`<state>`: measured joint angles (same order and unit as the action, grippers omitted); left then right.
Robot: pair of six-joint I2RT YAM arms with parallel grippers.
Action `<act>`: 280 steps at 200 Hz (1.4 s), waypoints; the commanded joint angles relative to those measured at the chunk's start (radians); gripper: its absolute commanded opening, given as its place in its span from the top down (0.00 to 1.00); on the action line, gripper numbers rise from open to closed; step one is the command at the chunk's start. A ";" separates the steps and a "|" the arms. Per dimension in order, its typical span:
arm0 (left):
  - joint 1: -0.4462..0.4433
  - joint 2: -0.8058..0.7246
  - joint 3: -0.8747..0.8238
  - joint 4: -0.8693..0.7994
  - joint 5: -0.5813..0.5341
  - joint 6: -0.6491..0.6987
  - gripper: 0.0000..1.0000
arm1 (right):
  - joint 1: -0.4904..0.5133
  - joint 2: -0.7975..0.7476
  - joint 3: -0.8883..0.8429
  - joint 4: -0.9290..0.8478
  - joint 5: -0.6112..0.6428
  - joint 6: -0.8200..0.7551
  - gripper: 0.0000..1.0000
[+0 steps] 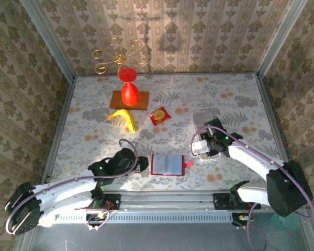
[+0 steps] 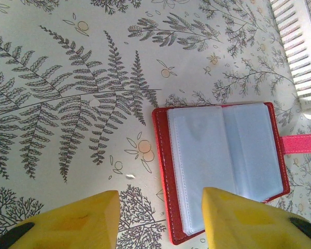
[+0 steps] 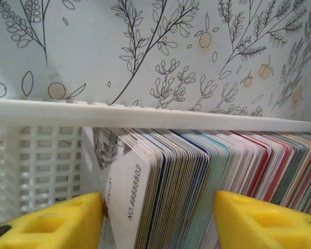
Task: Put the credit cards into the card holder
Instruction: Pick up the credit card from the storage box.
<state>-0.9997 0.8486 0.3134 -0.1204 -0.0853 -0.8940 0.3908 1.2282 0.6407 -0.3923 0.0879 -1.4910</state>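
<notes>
The card holder (image 1: pixel 167 163) lies open on the table near the front edge, dark red with pale plastic sleeves (image 2: pixel 223 155) and a clasp strap (image 2: pixel 303 142) sticking out to its right. My left gripper (image 1: pixel 142 163) sits just left of it, open (image 2: pixel 160 218); one yellow finger (image 2: pixel 254 220) hangs over the holder's near corner, the other over bare table. The credit cards (image 3: pixel 197 176) stand on edge, packed in a white slotted basket (image 1: pixel 201 119). My right gripper (image 1: pixel 203 142) is open (image 3: pixel 158 220), its fingers straddling a thick bunch of cards at the left end of the row.
A red vase (image 1: pixel 128 89) stands on a brown mat (image 1: pixel 141 101) at the back, with a banana (image 1: pixel 123 117) and a red sachet (image 1: pixel 159 115) in front of it. A gold candelabra (image 1: pixel 118 55) stands by the back wall. The basket rim (image 3: pixel 145 115) crosses ahead of the right fingers.
</notes>
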 commanded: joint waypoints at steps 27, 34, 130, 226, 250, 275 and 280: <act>0.007 0.024 -0.004 0.036 0.021 -0.005 0.56 | 0.000 -0.063 -0.001 0.007 0.006 -0.002 0.54; 0.008 0.029 -0.003 0.036 0.022 -0.006 0.56 | 0.001 -0.067 -0.004 0.008 0.003 -0.001 0.54; 0.007 0.028 -0.007 0.048 0.032 -0.017 0.59 | 0.005 -0.107 -0.013 0.000 0.009 0.022 0.78; 0.002 0.038 0.007 0.042 0.035 -0.016 0.58 | 0.077 -0.242 0.014 -0.233 -0.031 0.128 0.99; -0.002 0.046 0.018 0.039 0.038 -0.010 0.55 | 0.131 -0.309 0.042 -0.333 -0.062 0.250 1.00; -0.005 0.061 0.033 0.033 0.039 -0.003 0.52 | 0.218 -0.385 0.079 -0.364 -0.068 0.487 1.00; -0.007 0.064 0.038 0.030 0.040 -0.001 0.51 | 0.235 -0.398 0.084 -0.342 -0.060 0.570 1.00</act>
<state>-1.0008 0.8997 0.3149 -0.0959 -0.0547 -0.8967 0.5594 0.8925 0.6685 -0.6804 0.0505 -1.2236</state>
